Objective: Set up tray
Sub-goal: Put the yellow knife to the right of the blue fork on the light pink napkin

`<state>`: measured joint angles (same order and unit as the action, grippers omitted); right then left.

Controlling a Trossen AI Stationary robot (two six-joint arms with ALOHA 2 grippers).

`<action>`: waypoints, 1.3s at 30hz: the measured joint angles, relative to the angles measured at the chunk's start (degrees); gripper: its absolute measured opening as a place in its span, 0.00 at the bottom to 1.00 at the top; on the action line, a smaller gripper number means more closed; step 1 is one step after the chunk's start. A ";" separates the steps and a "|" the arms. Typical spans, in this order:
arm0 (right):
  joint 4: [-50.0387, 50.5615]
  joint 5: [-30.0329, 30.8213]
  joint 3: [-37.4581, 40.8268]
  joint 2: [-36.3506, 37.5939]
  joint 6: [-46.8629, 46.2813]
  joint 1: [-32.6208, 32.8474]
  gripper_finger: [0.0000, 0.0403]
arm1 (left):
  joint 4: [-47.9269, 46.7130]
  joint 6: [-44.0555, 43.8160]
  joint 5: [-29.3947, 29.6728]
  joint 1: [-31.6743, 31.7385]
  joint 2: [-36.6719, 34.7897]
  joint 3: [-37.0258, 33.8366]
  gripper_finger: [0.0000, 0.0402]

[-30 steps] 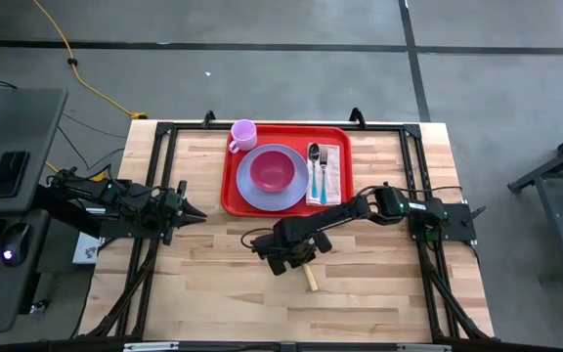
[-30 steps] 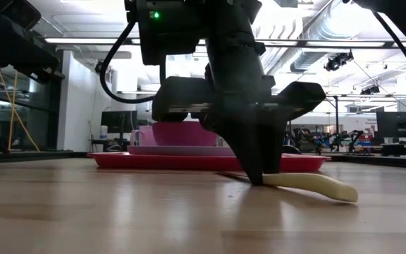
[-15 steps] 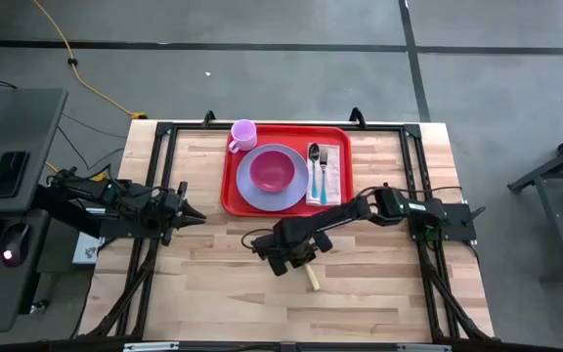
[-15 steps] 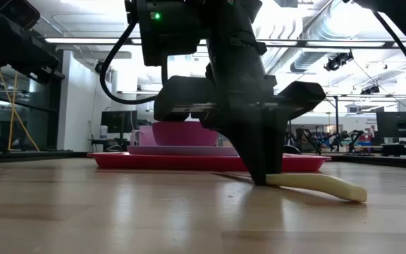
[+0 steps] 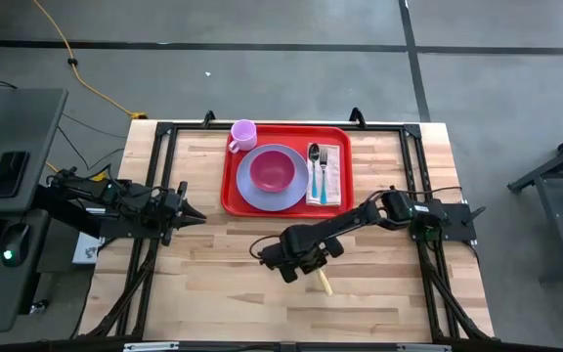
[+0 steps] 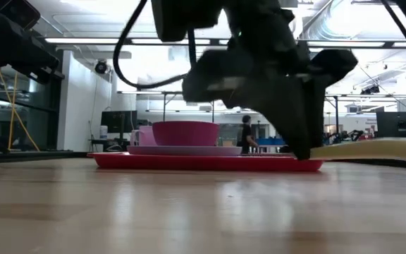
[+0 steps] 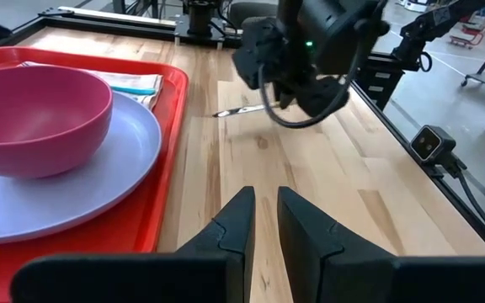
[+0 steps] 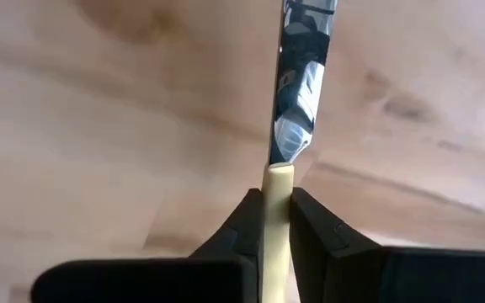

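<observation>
The right gripper has its fingers clamped on the cream handle of a knife, lifted just off the table. The left gripper waits slightly open, empty, beside the red tray at the table's far side.

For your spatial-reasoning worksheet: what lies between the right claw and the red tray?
The knife's blade, over bare wooden table. In the left wrist view, the right claw, shut on the knife, sits apart from the tray with the blade reaching into the gap.
</observation>
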<state>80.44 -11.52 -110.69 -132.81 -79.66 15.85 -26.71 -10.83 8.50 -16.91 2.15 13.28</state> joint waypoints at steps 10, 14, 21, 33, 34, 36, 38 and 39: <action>0.62 -1.40 -0.04 4.15 -4.59 1.82 0.06 | 0.02 0.02 0.15 0.00 0.00 0.00 0.21; 2.64 -1.04 -0.13 6.57 -5.38 1.84 0.05 | 0.02 0.02 0.15 0.00 0.00 0.00 0.21; 9.51 -0.55 -0.15 9.66 -5.40 0.36 0.06 | 0.01 0.04 0.15 0.00 0.00 0.00 0.21; 9.59 6.70 -0.07 13.66 -0.55 -7.91 0.07 | -0.02 0.04 0.11 0.00 0.00 0.01 0.21; 9.55 7.05 -0.07 13.66 0.52 -8.99 0.07 | -0.03 0.04 0.10 0.00 0.00 0.01 0.21; 9.57 8.01 -0.07 13.66 2.37 -11.19 0.06 | -0.03 0.04 0.10 0.00 0.00 0.01 0.21; 9.57 8.77 -0.07 13.66 4.33 -13.51 0.06 | -0.03 0.04 0.09 0.00 -0.01 0.01 0.21; 9.57 9.19 -0.07 13.66 5.34 -14.71 0.06 | -0.03 0.04 0.10 0.00 0.00 0.02 0.21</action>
<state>90.02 -2.34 -110.76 -119.15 -74.32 1.14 -26.74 -10.79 8.60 -16.91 2.15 13.30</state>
